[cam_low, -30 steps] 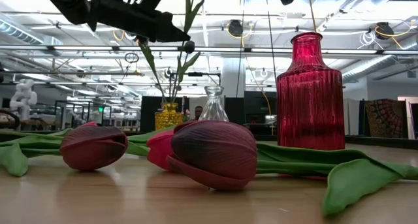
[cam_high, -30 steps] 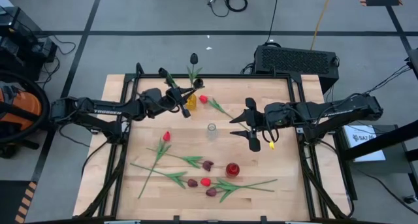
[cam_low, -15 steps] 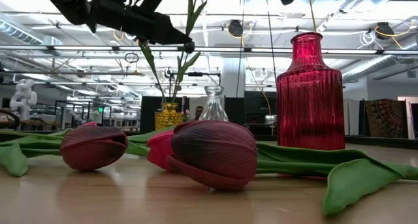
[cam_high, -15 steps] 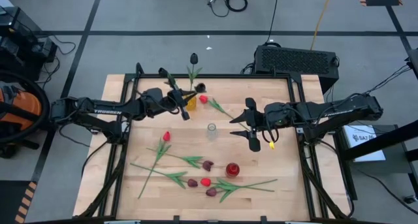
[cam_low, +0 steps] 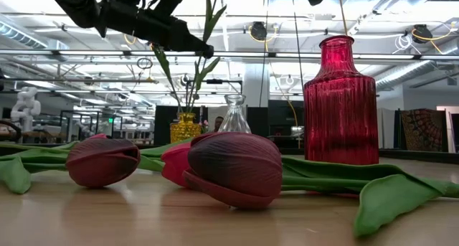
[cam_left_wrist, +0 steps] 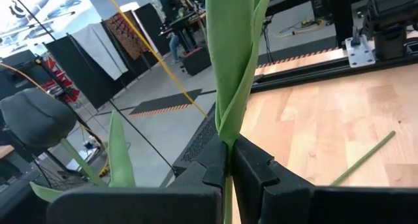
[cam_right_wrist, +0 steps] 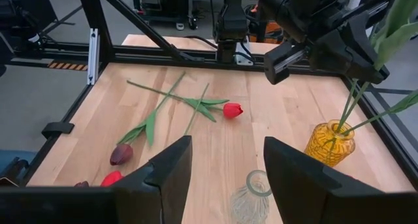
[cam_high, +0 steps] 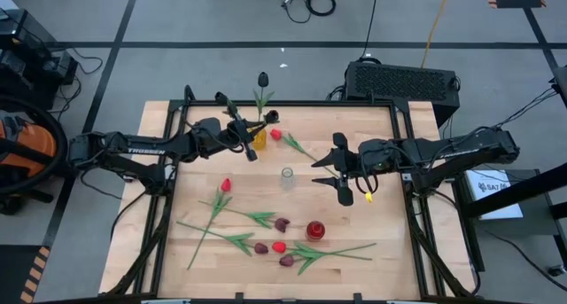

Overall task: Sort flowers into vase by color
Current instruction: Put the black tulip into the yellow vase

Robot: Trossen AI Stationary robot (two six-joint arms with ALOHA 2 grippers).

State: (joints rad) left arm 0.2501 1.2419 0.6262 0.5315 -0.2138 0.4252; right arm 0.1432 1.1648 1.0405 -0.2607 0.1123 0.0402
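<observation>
Currently left hand (cam_high: 251,131) is pinching a tulip stem (cam_left_wrist: 228,87) over the yellow vase (cam_high: 260,139) at the bench (cam_high: 381,224) back, right hand (cam_high: 339,171) hovering spread near the clear vase (cam_high: 286,177), other tulips (cam_high: 266,242) lying in front.

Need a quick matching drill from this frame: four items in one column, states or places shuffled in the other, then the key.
Items:
1. left pincer
2. right pincer
3. yellow vase
4. red vase

States or places:
A. holds stems already, near the table's far edge
B. open, holding nothing, above the table right of the clear vase
C. shut on a flower stem
D. no stems in it, stands among the flowers lying at the near side

Pairs: 1-C, 2-B, 3-A, 4-D
</observation>
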